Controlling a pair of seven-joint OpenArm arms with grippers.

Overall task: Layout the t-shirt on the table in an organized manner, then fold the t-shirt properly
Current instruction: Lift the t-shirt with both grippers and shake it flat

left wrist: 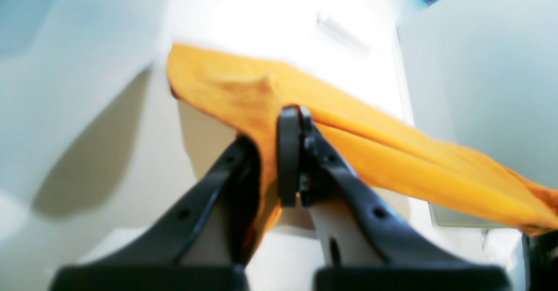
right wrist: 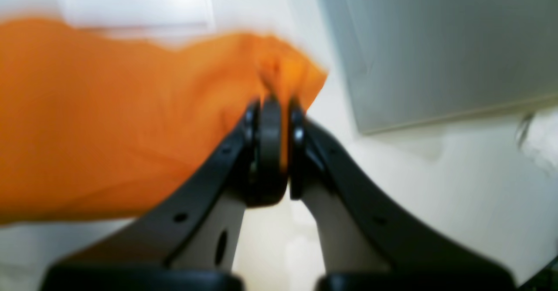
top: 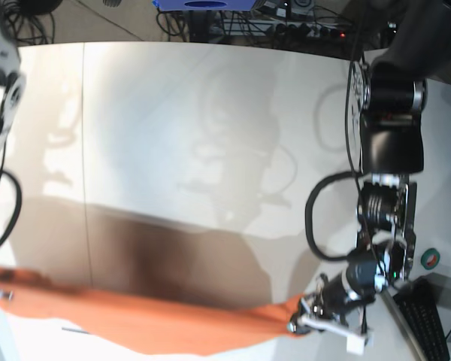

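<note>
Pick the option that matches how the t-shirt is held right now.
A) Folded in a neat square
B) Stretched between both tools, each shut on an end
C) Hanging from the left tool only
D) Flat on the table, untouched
B: the left tool and the right tool each pinch orange fabric, and the t-shirt spans between them.

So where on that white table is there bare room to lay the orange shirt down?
Nearly all of the table is bare: from its far edge by the cables down to the stretched t-shirt, and sideways between the two arms. It is crowded only along the near edge, where the left claw and the right claw each pinch the fabric.
</note>
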